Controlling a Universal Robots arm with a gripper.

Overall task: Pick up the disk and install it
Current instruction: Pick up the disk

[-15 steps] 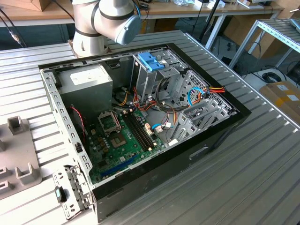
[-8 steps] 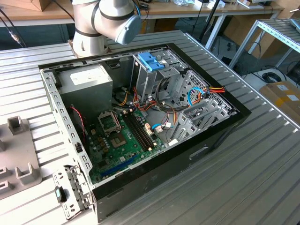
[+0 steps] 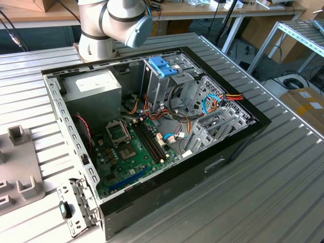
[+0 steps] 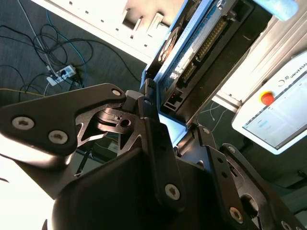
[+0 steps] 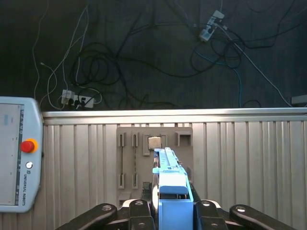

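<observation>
Subject: the disk (image 5: 169, 184). It is clamped between the fingers (image 4: 149, 120) and stands on its narrow edge. The light-blue carrier frame faces the first wrist camera, and the body projects out past the fingertips. In the second wrist view it runs away from the fingers with a row of connector contacts exposed along one edge. It is held clear of the desk (image 5: 249, 163), with nothing on it but the fingers.

The gripper (image 5: 171, 210) is closed down to the disk's thickness, one finger on each broad flank, near one end of the carrier.

Handling, by judgement:
- A rigid metal slab, probably weighty for its bulk, with no flex.
- The smooth flat faces could slip under a light pinch.
- The plastic frame is the weaker part, and its thin rails may bend or snap.
- The contacts and board side are fragile, so keep off them.
- The best hold is across the flat flanks. A grip nearer mid-length would cut the overhang that could lever it round.

Beyond the fingertips a grey fixture plate (image 5: 144, 139), with slots and small pockets, lies flat on the ribbed metal desk. Off to one side of the fingers is a teach pendant (image 5: 17, 153) with a red button. Past the desk edge is the floor (image 5: 144, 28), with loose cables (image 5: 120, 67) and power strips (image 5: 76, 99).

In the exterior view an open computer case (image 3: 172, 190) sits on the desk. Inside are the motherboard (image 3: 136, 147), the power supply (image 3: 93, 86), and a drive cage (image 3: 157, 88) topped by a bare blue bracket (image 3: 163, 66). I cannot tell how the case lies relative to the fingers.
</observation>
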